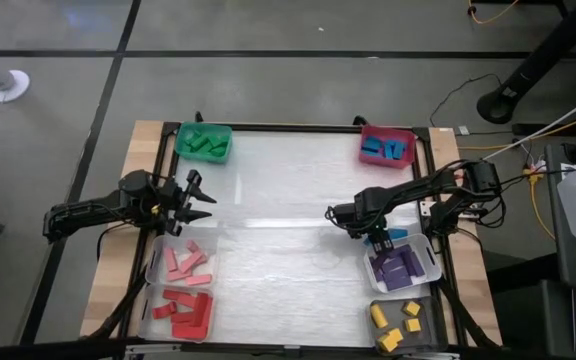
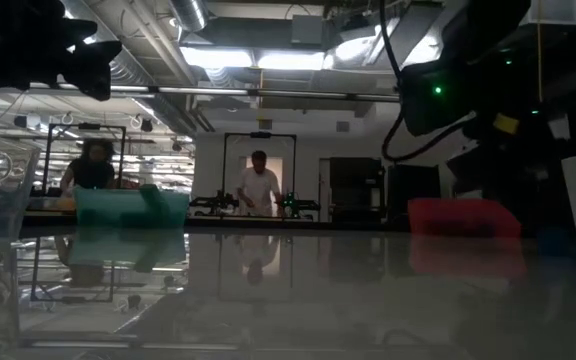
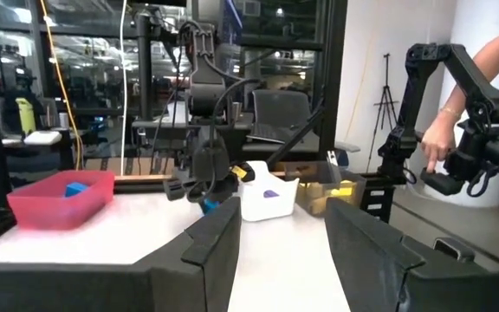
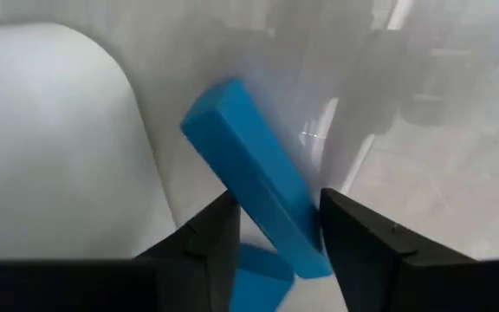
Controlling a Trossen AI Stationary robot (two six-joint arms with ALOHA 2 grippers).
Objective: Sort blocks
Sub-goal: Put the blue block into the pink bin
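My right gripper [image 1: 375, 238] hangs pointing steeply down at the table's right side, just beside the clear bin of purple blocks [image 1: 404, 266], and is shut on a blue bar-shaped block [image 4: 254, 160]. The left wrist view shows that block's blue end [image 3: 208, 205] under the right gripper's fingers. My left gripper [image 1: 204, 200] waits open over the table's left side with nothing between its fingers [image 3: 219, 238]. My right gripper pinches the blue block near its lower end [image 4: 294, 232] between its two fingers. The fingers come from above, slanting down, and lie across the bar. The bar sits tilted in the hold, its longer part [image 4: 223, 113] sticking out beyond the fingertips beside the bin's white rim [image 4: 102, 130].
A green bin with green blocks [image 1: 205, 141] stands far left and a red bin with blue blocks [image 1: 386, 147] far right. Near left are clear bins of pink blocks [image 1: 182, 262] and red blocks [image 1: 180, 312]. Near right is a grey bin of yellow blocks [image 1: 398, 325]. A person's hand [image 3: 431, 143] shows beyond the table.
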